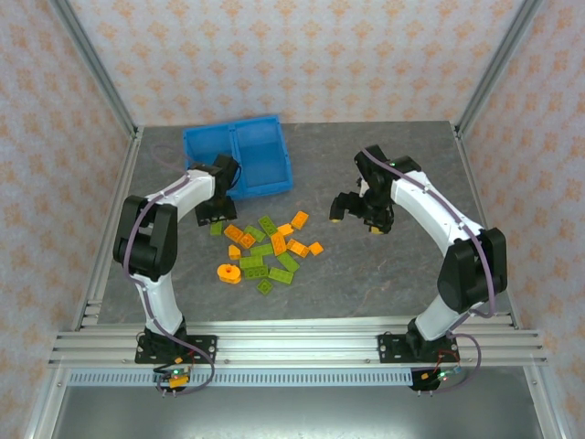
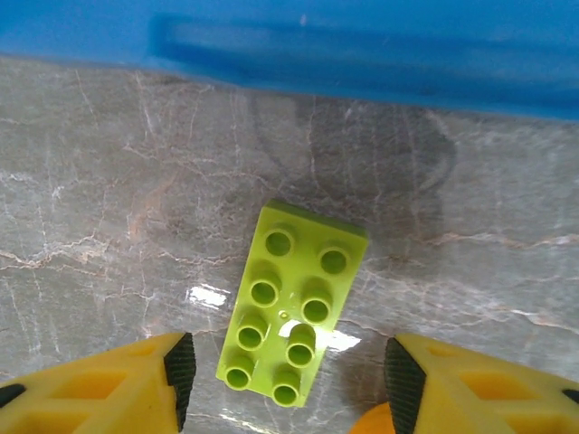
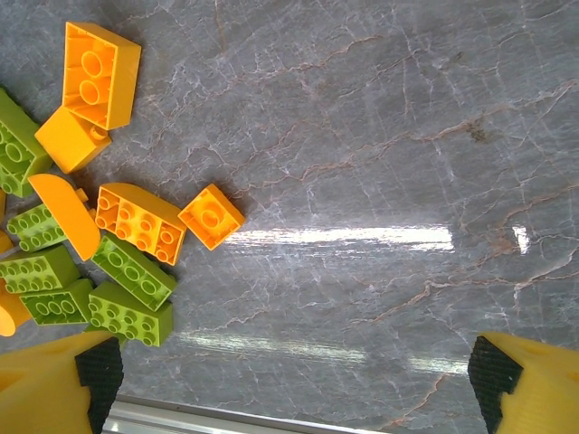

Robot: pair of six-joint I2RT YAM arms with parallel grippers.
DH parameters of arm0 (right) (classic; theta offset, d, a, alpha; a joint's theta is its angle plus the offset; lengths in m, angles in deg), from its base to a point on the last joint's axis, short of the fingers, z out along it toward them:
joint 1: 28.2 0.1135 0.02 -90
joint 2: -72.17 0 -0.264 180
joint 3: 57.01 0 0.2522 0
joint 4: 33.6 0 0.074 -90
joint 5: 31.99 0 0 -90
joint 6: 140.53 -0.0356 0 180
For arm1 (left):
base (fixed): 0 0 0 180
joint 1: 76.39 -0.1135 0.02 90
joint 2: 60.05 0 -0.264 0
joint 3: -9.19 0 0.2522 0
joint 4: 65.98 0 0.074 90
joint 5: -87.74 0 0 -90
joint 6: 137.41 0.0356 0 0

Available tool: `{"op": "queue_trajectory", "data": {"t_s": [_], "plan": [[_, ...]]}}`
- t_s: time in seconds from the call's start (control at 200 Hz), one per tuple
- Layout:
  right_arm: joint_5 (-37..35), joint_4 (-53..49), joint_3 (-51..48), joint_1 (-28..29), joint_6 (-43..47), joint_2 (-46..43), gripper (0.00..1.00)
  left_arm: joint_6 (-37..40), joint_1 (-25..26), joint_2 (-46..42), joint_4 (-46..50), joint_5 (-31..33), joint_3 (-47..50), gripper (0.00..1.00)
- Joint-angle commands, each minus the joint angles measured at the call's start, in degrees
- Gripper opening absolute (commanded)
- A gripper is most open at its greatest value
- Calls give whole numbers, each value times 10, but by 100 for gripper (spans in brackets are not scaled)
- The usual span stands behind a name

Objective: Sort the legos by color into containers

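A lime green lego (image 2: pixel 291 303), two studs by four, lies flat on the grey table between the fingers of my left gripper (image 2: pixel 289 375). The jaws are open, with a gap on each side of it. The same brick (image 1: pixel 217 229) sits just in front of the blue container (image 1: pixel 238 157), whose wall (image 2: pixel 362 54) runs along the far side. The pile of orange and green legos (image 1: pixel 270 247) lies mid-table, with a round orange piece (image 1: pixel 228 273) at its near left. My right gripper (image 1: pixel 358 215) hangs open over bare table right of the pile, nothing between its fingertips (image 3: pixel 493 371).
Orange bricks (image 3: pixel 99 72) and green bricks (image 3: pixel 131 271) crowd the left of the right wrist view. An orange edge (image 2: pixel 371 423) shows by the left gripper's right finger. The aluminium rail (image 1: pixel 292 343) bounds the table's near edge, and frame posts stand at the back corners.
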Motion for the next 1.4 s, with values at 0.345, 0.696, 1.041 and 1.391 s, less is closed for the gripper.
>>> {"op": "queue_trajectory", "data": {"t_s": [0.345,0.696,1.041,1.391], "plan": [[-30,-37,10,2,-1,-16,99,31,-7,38,-47,-16,48,40],[104,76,9,5,15,-75,99,16,-7,-90,-52,-26,90,33],[148,107,26,51,72,-94,99,23,-9,-196,21,2,-52,33],[113,101,36,73,56,-84,99,47,-68,41,65,32,-347,33]]}}
